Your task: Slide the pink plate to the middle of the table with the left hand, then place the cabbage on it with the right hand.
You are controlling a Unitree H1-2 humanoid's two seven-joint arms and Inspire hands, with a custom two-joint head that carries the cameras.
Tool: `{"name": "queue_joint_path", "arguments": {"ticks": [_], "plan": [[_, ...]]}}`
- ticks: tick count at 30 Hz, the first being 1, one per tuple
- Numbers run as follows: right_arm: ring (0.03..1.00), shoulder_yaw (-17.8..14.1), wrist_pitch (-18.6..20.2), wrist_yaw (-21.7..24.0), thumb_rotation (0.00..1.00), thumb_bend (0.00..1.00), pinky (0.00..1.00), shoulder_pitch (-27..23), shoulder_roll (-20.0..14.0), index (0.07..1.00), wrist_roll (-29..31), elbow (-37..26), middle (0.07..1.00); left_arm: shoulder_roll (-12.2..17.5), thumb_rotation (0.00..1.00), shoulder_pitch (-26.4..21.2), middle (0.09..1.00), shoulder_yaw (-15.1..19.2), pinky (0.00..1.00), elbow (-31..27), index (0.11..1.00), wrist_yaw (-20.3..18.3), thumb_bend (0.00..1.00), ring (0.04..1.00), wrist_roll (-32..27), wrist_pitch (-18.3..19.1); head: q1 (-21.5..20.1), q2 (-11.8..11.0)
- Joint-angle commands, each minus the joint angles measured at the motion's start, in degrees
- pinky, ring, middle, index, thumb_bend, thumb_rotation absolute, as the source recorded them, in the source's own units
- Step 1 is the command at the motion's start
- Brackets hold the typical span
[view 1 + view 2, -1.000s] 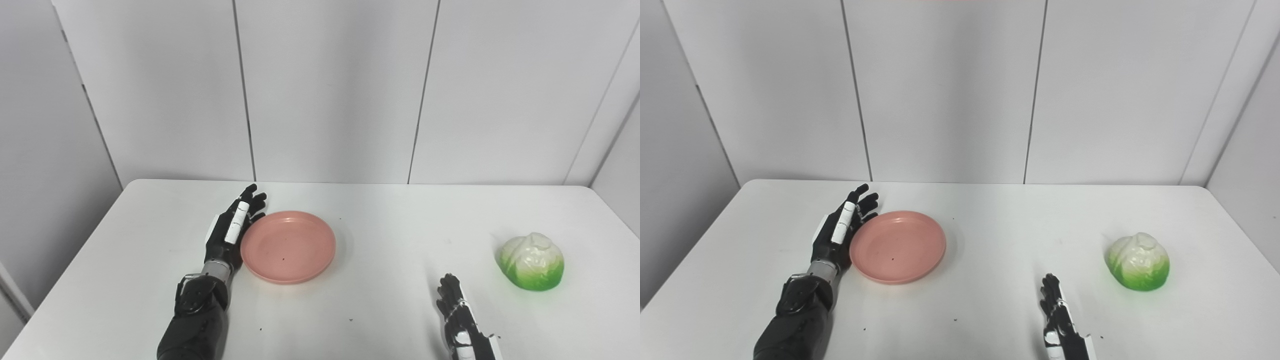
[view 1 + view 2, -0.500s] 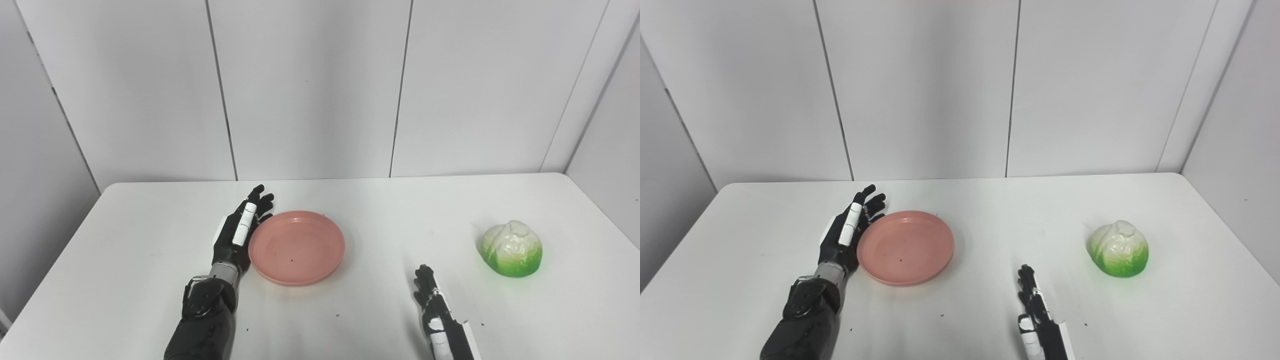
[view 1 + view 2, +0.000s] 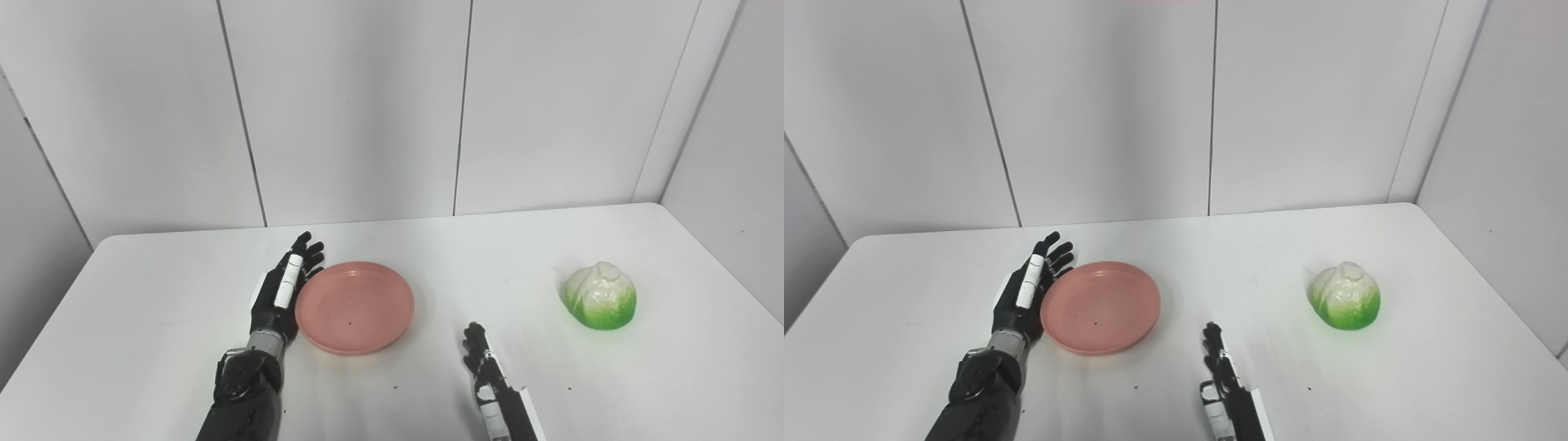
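Left eye view: a round, shallow pink plastic plate (image 3: 354, 307) lies flat on a white table (image 3: 153, 306), left of the table's centre and empty. Pressed edge-on against the plate's left rim is the black left hand (image 3: 283, 293), its fingers straight and a little apart, gripping nothing; it works as a flat paddle. The push toward the middle appears unfinished, since the plate sits left of centre.

To do this step well, the left hand should stay low, in contact with the rim, and sweep rightward evenly, so the plate slides without spinning away or tipping. The push should end once the plate is central, well short of the right hand's reach path.

Near the table's front edge, right of the plate and apart from it, the black right hand (image 3: 481, 364) rests with fingers extended, holding nothing. Well apart to the right sits a rounded white-and-green toy cabbage (image 3: 601, 296), untouched. Plain pale wall panels stand behind the table.
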Motion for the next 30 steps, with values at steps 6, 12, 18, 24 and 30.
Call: {"name": "queue_joint_path", "arguments": {"ticks": [6,12,18,24,30], "plan": [[0.996,0.7,0.8,-0.6,1.00,0.83,1.00,2.0,2.0,0.989,-1.0,1.2,0.987,-0.8,0.78,2.2,0.870,0.1,0.88,3.3,0.881,-0.8,0.95,0.900,-0.4,-1.0,-0.3,-0.1],[1.000,0.5,0.0,-1.1,0.99,0.81,1.00,1.6,1.3,0.999,-2.9,1.0,1.000,-0.2,0.78,1.9,0.864,0.4,0.90,4.2,0.880,-1.0,0.95,0.904,-0.5,-1.3,-0.6,-0.1],[1.000,-0.4,4.1,-1.4,0.83,0.93,0.99,1.7,1.5,1.000,-1.9,-4.2,1.000,0.4,0.79,0.8,0.863,0.7,0.91,6.0,0.879,-1.5,0.95,0.906,-0.8,-2.1,-1.3,-0.3],[0.991,-2.4,10.6,-0.5,0.48,1.00,0.84,0.1,-1.1,1.000,-4.0,-13.1,1.000,0.8,0.79,-0.7,0.865,1.1,0.90,8.6,0.881,-2.3,0.94,0.901,-0.8,-3.0,-2.3,-0.7],[0.985,-5.6,20.3,5.1,0.36,1.00,0.84,-4.2,-8.3,1.000,-4.1,-22.5,1.000,0.6,0.78,-1.9,0.856,1.6,0.91,11.4,0.876,-2.8,0.95,0.898,-1.0,-4.1,-2.8,-1.3]]}}
